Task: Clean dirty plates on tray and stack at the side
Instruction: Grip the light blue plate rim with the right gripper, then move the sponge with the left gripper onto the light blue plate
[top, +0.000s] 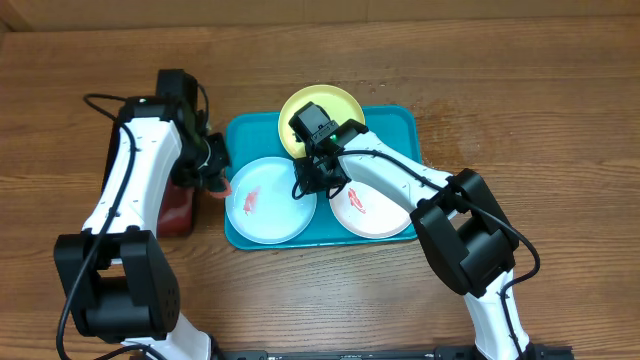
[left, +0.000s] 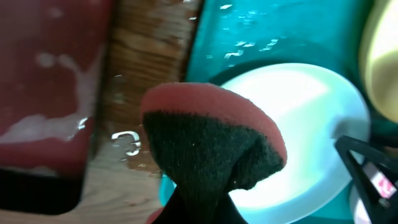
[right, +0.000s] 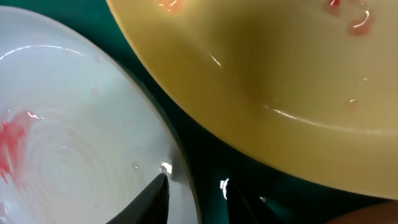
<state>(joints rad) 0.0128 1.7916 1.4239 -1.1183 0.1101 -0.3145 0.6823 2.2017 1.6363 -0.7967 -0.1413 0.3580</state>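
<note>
Overhead: turquoise tray on wooden surface.
Left tool clamps sponge; right tool straddles light blue plate rim, grip unclear.

Looks like a robot lab, not a home: a white & black left arm & right arm w/ loose black wires at a wood table, plastic plates on a blue tray.

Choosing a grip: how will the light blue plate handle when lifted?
The light blue plate looks like thin plastic, so probably light and stiff. Its glossy, smeared surface may slip. Shallow, it should slide on the tray, not tip.
</note>
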